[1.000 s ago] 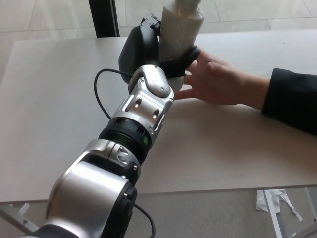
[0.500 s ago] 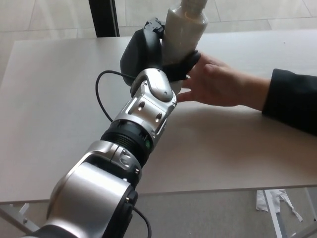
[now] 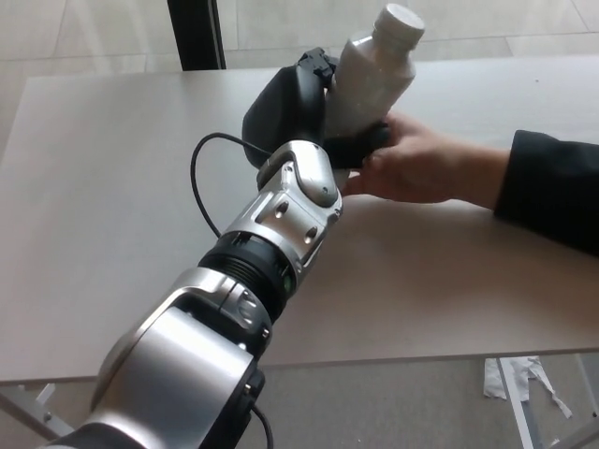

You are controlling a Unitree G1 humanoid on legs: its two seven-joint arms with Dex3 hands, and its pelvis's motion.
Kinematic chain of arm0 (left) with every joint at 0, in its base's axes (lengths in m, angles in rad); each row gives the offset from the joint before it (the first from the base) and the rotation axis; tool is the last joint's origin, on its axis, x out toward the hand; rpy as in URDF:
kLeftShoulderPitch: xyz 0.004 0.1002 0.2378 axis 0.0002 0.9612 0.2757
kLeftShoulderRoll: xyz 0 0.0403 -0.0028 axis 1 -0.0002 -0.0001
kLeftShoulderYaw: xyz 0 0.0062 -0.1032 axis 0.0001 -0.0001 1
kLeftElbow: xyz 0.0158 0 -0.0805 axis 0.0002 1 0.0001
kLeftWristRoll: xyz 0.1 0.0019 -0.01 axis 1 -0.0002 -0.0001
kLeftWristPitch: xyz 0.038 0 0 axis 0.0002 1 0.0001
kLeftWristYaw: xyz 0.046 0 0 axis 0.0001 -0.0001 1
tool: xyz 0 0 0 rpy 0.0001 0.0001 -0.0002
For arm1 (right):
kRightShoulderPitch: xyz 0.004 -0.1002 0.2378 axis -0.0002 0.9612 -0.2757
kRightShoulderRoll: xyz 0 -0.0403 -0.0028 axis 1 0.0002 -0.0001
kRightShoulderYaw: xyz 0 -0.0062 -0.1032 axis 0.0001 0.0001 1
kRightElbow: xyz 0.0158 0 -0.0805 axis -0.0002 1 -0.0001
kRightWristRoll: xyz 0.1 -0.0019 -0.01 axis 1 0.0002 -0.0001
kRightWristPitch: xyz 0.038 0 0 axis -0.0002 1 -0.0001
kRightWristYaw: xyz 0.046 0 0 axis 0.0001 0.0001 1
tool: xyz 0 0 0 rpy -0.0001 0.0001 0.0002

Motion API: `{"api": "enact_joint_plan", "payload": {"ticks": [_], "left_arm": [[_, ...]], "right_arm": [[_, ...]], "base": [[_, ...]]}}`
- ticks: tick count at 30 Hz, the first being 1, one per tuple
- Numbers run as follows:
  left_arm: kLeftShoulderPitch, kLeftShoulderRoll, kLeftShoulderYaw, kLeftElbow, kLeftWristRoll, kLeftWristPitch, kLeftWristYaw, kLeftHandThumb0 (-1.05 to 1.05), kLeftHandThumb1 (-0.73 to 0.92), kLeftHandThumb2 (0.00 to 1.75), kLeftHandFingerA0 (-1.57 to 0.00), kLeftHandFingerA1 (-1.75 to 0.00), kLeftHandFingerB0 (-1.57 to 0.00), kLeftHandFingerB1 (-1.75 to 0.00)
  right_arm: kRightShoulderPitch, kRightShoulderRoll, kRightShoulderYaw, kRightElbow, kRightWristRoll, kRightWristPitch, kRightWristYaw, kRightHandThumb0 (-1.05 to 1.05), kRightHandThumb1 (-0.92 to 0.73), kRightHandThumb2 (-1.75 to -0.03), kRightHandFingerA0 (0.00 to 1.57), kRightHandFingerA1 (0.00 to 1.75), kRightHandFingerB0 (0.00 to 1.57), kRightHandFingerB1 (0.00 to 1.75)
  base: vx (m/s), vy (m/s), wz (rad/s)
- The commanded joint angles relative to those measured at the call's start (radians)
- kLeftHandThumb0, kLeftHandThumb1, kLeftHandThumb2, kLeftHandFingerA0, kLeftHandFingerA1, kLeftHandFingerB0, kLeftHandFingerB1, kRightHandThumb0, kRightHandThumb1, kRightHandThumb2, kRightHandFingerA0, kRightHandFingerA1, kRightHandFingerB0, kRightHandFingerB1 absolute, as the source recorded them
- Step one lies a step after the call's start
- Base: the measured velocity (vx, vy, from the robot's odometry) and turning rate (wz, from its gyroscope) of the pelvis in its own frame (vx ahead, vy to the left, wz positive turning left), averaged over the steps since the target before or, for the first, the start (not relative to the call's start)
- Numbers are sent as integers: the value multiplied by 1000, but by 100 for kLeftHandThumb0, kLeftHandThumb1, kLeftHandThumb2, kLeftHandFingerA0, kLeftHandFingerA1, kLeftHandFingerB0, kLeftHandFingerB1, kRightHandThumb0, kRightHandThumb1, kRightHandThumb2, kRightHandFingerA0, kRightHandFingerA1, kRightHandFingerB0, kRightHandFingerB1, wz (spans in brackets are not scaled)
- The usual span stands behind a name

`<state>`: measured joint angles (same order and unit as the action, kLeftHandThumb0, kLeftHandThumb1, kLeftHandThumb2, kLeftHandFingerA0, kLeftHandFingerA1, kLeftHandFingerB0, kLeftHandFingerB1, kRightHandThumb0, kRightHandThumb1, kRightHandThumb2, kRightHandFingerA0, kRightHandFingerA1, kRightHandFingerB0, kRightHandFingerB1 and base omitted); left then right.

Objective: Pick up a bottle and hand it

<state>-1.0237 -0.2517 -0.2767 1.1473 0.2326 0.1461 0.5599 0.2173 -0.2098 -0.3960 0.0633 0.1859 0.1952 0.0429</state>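
My left hand [image 3: 304, 108] is shut on a white plastic bottle [image 3: 372, 75] with a white cap, held above the beige table [image 3: 94, 187] near its far edge. The bottle tilts to the right, cap up and away from me. A person's open hand [image 3: 421, 164] in a dark sleeve [image 3: 552, 196] reaches in from the right and lies just under and against the bottle's base and my black fingers [image 3: 360, 148]. My silver left forearm [image 3: 281, 210] runs up from the bottom left. The right hand does not show.
A dark post [image 3: 195, 33] stands behind the table at the top. A black cable [image 3: 201, 178] loops off my left wrist. Scraps of white tape [image 3: 524, 379] lie on the floor past the table's front edge at the lower right.
My left hand has lowered and tipped the bottle to the right, so its cap now shows. The person's hand has curled closer under the bottle's base.
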Motion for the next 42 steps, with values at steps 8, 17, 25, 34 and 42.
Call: {"api": "enact_joint_plan", "payload": {"ticks": [8, 17, 25, 34, 42], "left_arm": [[-60, -247, -114, 62, 25, 266, -256, -47, 59, 59, 0, -34, 0, -24], [-44, -239, -63, 9, -39, 224, -222, -57, 49, 79, 0, -31, 0, -6], [-17, -158, 46, -142, -130, 184, -307, -56, 61, 65, 0, -4, 0, 0], [215, 113, 33, -751, -159, 333, -514, -91, 48, 81, 0, -15, 0, -10], [489, 477, 334, -1478, -413, 570, -750, -73, 61, 86, 0, -49, 0, 0]], "right_arm": [[-3, -9, 2, -22, -5, 42, -13, -67, -46, -86, 134, 130, 32, 60], [0, 4, -17, -10, 31, 22, 6, -67, -43, -88, 111, 110, 31, 58], [-10, -6, -24, 8, 18, 25, -1, -65, -60, -58, 130, 125, 38, 55], [-6, -24, -54, 32, 21, 12, -4, -55, -43, -95, 147, 141, 36, 65], [1, -46, -70, 67, 2, 9, -20, -64, -61, -60, 127, 137, 35, 55]], "base": [[0, 0, 0], [0, 0, 0], [0, 0, 0], [0, 0, 0], [0, 0, 0]]}}
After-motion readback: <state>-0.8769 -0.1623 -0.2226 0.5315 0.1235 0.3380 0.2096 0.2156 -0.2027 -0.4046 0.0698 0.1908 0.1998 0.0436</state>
